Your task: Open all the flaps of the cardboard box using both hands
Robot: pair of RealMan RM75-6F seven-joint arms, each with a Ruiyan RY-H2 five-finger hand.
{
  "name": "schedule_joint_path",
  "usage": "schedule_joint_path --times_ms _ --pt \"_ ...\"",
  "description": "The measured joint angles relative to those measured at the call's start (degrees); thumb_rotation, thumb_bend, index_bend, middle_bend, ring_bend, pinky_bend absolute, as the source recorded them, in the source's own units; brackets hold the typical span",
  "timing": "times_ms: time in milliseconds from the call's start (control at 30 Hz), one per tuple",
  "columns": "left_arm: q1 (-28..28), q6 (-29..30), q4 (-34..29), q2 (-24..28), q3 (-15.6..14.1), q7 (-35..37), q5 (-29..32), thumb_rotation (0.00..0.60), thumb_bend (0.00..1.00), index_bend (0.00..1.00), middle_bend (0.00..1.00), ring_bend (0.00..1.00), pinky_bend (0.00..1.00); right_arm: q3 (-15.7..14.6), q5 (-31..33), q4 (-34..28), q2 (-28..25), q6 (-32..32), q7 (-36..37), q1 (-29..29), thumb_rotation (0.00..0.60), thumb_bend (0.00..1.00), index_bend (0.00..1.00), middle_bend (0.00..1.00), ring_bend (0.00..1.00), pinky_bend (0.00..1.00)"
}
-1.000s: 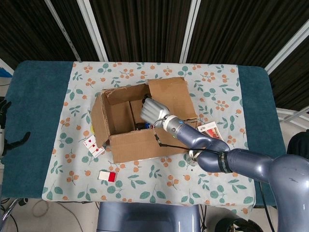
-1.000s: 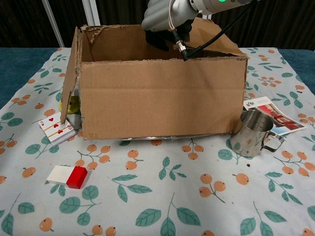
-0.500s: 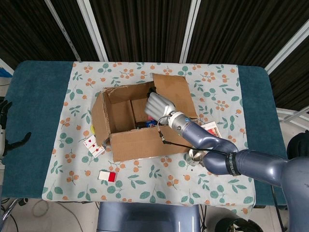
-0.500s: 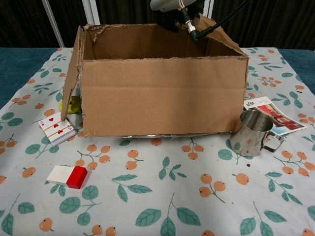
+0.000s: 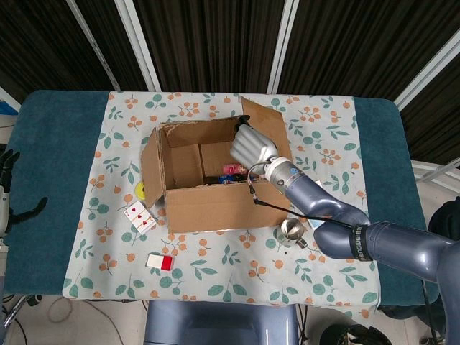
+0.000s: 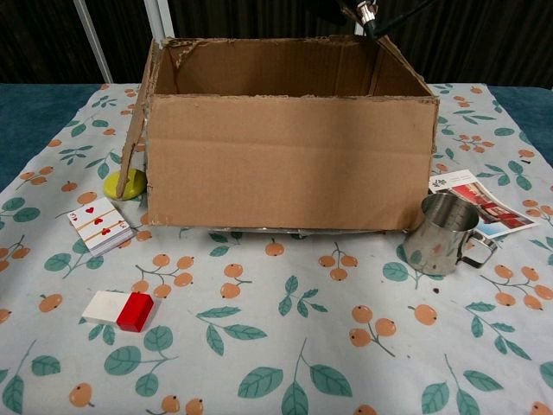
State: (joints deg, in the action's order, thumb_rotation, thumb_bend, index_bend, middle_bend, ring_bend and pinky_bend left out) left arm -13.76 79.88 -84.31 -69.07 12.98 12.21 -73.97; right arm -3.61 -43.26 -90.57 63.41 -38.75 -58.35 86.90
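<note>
Pushing the right flap point(image 5: 264, 123) outward with the right hand point(image 5: 253, 146), fingers point(image 5: 244, 151) curled against its inner face, grasping nothing. Box point(image 6: 289, 160) is sitting mid-desk point(image 5: 57, 180). Left hand point(image 5: 6, 188) is idling off the desk edge, grip unclear. Risk: unbraced box is sliding right into the cup point(image 6: 447, 233), or the flap is springing back.

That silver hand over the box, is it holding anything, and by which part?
The right hand is at the cardboard box's right flap, near its upper edge; whether it grips or only pushes cannot be told.
</note>
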Motion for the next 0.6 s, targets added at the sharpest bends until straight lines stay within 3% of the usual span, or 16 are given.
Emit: schedule_joint_path --times_ms 600 --pt "0.09 -0.13 -0.1 0.04 0.09 -0.01 0.05 0.6 0.23 0.0 0.0 0.0 0.0 -2.65 2.73 -0.85 -4.78 0.28 -1.12 0.74 0.6 0.95 0.5 0.39 0.28 0.27"
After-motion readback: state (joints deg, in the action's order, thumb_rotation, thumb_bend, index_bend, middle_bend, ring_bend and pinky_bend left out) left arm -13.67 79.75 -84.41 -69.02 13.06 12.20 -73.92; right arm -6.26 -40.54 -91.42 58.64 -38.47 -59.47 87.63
